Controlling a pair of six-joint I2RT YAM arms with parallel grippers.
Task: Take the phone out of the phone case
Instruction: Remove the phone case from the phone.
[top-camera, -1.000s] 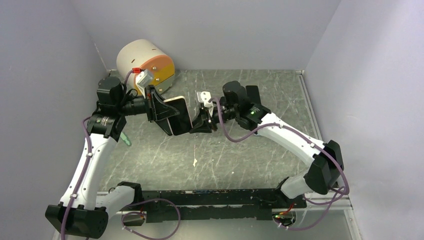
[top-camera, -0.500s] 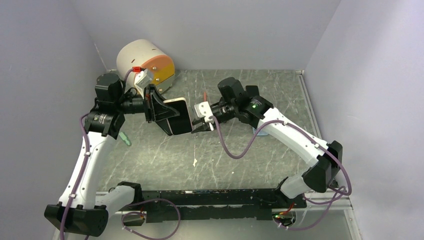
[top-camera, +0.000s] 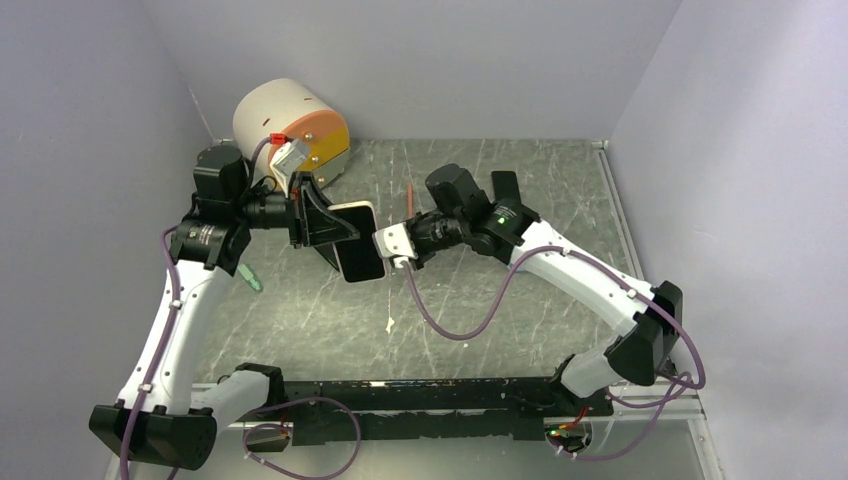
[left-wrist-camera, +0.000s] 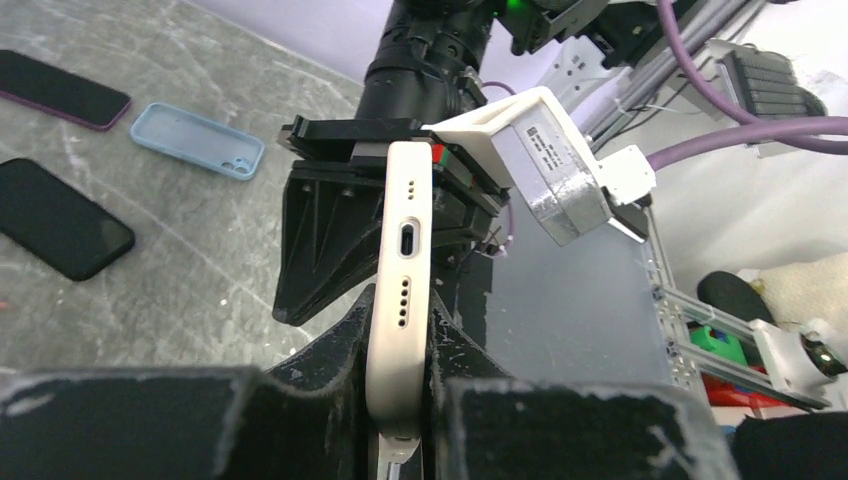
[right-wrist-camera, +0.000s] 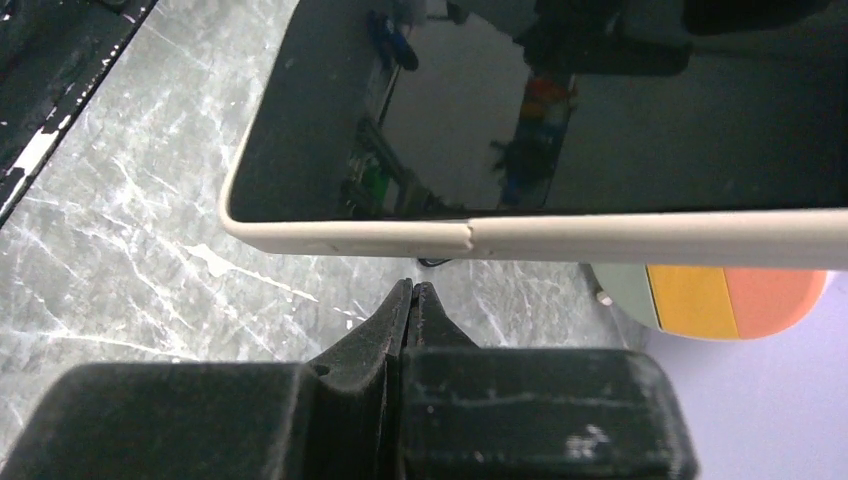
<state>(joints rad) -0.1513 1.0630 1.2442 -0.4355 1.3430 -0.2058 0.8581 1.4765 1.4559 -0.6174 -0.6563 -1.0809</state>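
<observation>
A phone with a black screen (top-camera: 360, 255) sits in a cream phone case (left-wrist-camera: 403, 230) and is held off the table near its middle. My left gripper (left-wrist-camera: 400, 300) is shut on the case's bottom end, by the charging port; it grips from the left (top-camera: 330, 232). My right gripper (right-wrist-camera: 413, 285) is shut with nothing between its fingers, its tips just short of the cream rim (right-wrist-camera: 650, 235) of the case beside the screen (right-wrist-camera: 600, 100). From above, the right gripper (top-camera: 382, 250) meets the phone's right edge, its fingers mostly hidden under the white wrist camera.
A cream cylinder with an orange and pink end (top-camera: 290, 125) stands at the back left. On the table lie a black phone (left-wrist-camera: 55, 220), a light blue case (left-wrist-camera: 200, 140) and a dark phone with a purple rim (left-wrist-camera: 60, 90). A thin red stick (top-camera: 410, 190) lies behind the grippers.
My right gripper has stayed at the phone's edge and closed from partly open to shut. The left gripper has kept its hold, and the phone has shifted slightly.
</observation>
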